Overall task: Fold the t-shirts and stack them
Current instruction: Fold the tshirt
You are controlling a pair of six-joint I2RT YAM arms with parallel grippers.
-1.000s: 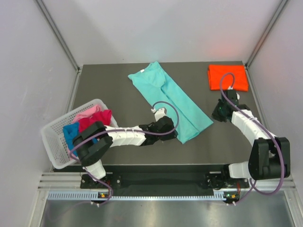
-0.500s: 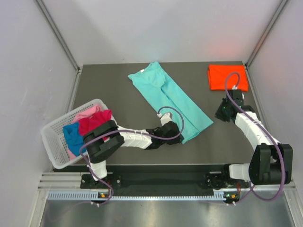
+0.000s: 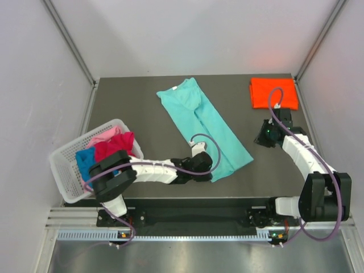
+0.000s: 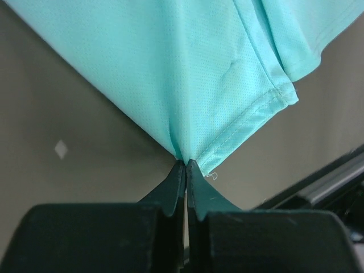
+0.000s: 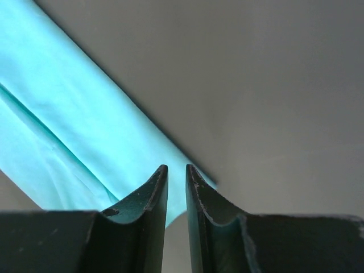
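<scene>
Left end effector [image 4: 186,164] pinching the teal shirt's [image 3: 206,122] near hem corner
The shirt lies diagonally on the table [image 3: 136,108], folded lengthwise. Your right end effector [image 5: 177,170] hovers empty, jaws barely apart, near the other hem corner. Keep it clear, swing the hem nearer with the left to straighten the shirt, then let go and move the left to the collar end.

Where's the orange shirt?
In the top view, the orange shirt lies folded in the far right corner of the table, just beyond the right hand.
</scene>
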